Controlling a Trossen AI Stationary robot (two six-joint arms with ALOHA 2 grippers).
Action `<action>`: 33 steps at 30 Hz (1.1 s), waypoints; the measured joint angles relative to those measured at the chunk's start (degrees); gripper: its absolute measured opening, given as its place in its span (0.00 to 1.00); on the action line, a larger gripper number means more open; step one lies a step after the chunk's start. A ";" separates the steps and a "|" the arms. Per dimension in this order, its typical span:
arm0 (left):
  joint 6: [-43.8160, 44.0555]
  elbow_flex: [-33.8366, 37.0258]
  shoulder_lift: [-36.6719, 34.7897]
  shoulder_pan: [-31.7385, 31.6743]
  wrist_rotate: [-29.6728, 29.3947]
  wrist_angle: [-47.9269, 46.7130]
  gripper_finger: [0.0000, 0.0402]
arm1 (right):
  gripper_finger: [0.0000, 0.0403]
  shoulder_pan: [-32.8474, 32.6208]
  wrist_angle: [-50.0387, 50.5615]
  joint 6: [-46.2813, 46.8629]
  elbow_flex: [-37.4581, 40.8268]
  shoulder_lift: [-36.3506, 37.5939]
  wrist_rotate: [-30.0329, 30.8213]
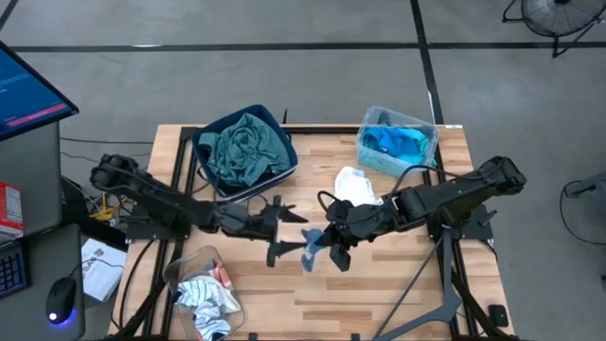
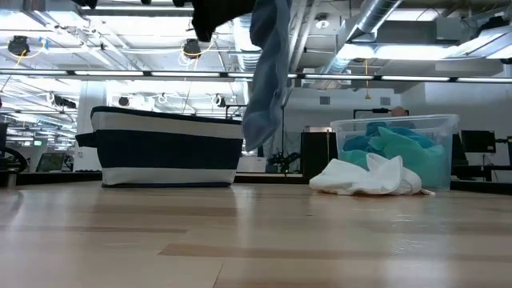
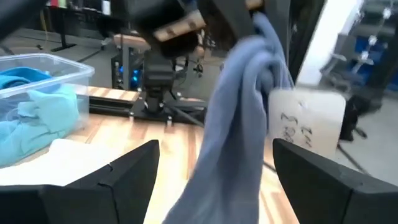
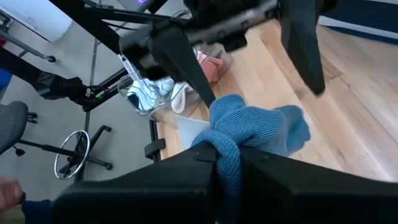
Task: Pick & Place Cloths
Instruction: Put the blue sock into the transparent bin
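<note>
This is a robotics lab set in an open, industrial office hall. A pale wooden-plank counter stands on a grey concrete floor marked with dark tape lines, with two dark jointed robot arms bolted to black metal frames at its sides. Overhead, the low view shows an unfinished ceiling — bare silver ventilation ducts, pipes, cable runs and long strip lights. Desks with dark computer monitors line the background. Beside the counter sit a lit blue computer screen, a black keyboard, a glowing mouse and loose cables — plus a black pedestal fan and a grey wheeled office chair.
</note>
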State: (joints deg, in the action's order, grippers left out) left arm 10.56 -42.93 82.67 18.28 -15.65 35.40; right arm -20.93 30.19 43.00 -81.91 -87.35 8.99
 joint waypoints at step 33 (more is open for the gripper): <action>6.61 -8.77 -11.21 3.62 9.92 -12.21 0.00 | 0.19 -0.27 -6.63 -6.12 -1.42 7.61 -7.68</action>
State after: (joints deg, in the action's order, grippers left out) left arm 17.17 -51.70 71.46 21.90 -5.73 23.19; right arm -21.20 23.56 36.88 -83.33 -79.74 1.31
